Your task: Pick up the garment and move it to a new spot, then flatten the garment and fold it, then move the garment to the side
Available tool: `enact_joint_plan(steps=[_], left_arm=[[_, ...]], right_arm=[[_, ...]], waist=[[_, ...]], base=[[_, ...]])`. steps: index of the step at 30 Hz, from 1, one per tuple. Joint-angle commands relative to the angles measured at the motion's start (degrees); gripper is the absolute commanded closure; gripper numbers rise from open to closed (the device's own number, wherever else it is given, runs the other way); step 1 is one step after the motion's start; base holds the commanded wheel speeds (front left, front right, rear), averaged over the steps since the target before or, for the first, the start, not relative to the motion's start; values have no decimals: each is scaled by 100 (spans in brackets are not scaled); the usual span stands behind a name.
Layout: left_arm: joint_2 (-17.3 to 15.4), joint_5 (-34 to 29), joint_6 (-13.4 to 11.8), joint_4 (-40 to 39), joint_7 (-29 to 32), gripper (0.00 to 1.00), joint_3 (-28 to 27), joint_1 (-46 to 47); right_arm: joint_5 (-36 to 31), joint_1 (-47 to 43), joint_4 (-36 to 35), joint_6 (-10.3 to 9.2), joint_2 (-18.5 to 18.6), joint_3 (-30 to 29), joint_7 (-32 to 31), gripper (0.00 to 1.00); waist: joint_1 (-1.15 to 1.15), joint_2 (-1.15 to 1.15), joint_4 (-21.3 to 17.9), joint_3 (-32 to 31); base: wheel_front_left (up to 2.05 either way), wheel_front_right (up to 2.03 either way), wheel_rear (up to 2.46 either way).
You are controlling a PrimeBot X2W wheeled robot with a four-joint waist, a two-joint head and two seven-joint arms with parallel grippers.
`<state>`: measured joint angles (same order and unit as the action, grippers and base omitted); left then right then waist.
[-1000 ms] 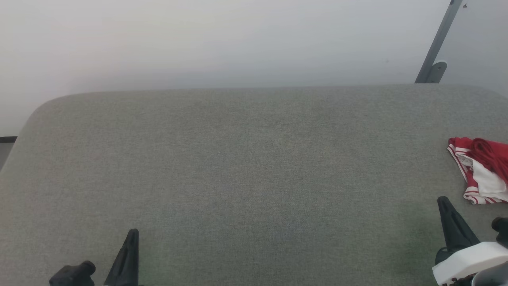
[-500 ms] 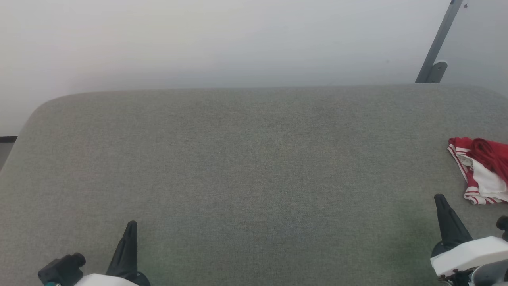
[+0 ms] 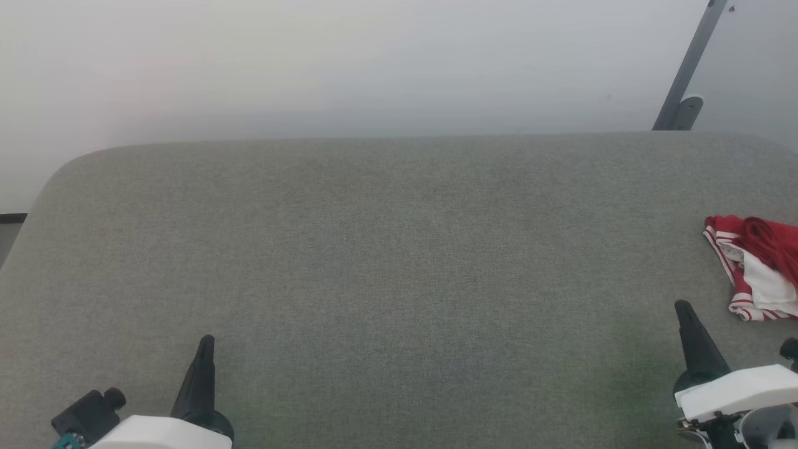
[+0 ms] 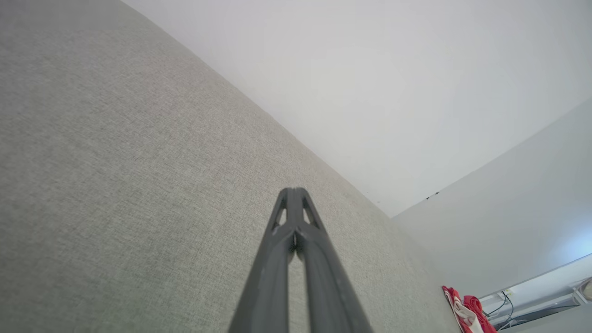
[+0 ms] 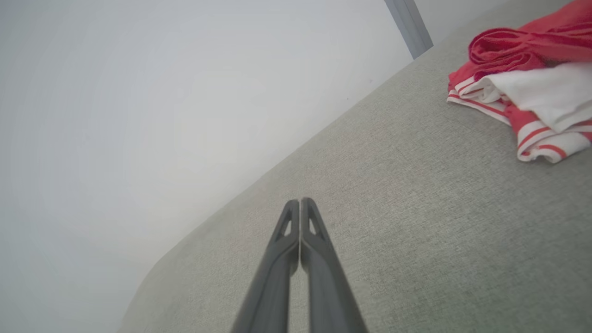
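A grey woven-fabric tabletop (image 3: pixel 399 249) with a rounded far-left corner stretches towards a plain pale wall (image 3: pixel 374 62). A grey metal strut (image 3: pixel 689 65) leans at the far right. The garment (image 3: pixel 757 268) lies folded at the right edge. The left gripper (image 3: pixel 206 343) and right gripper (image 3: pixel 682 308) hover at the near side, jaws pressed together.

The garment (image 3: pixel 762 274) runs off the head view's right edge, perhaps half unseen.
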<state>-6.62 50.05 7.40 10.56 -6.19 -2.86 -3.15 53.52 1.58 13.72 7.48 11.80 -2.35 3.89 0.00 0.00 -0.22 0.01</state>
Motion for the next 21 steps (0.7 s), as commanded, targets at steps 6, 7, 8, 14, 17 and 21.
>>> enact_joint_plan(steps=[6, 7, 8, 14, 17, 21], left_arm=[[11, 512, 6, -14, 137, 100, -62, 226], [16, 583, 6, -7, 155, 100, -67, 239], [21, 651, 6, -1, 175, 100, -71, 255], [52, 1026, 7, 33, 279, 100, -95, 328], [66, 1198, 7, 51, 332, 100, -105, 366], [84, 1424, 8, 72, 403, 100, -121, 418]], right_arm=[[471, 194, -46, 1, -73, -80, -138, 100], [529, 201, -45, 1, -87, -86, -153, 100], [588, 207, -44, 2, -102, -92, -165, 100], [927, 236, -38, 2, -184, -126, -260, 100], [1090, 255, -35, 2, -221, -142, -303, 100], [1297, 271, -30, 2, -275, -164, -358, 100]], waist=[[0, 0, 2, 1], [0, 0, 2, 1], [0, 0, 2, 1], [0, 0, 4, 3], [0, 0, 5, 3], [0, 0, 6, 4]], base=[[0, 0, 0], [0, 0, 0], [0, 0, 0], [0, 0, 0], [0, 0, 0], [0, 0, 0]])
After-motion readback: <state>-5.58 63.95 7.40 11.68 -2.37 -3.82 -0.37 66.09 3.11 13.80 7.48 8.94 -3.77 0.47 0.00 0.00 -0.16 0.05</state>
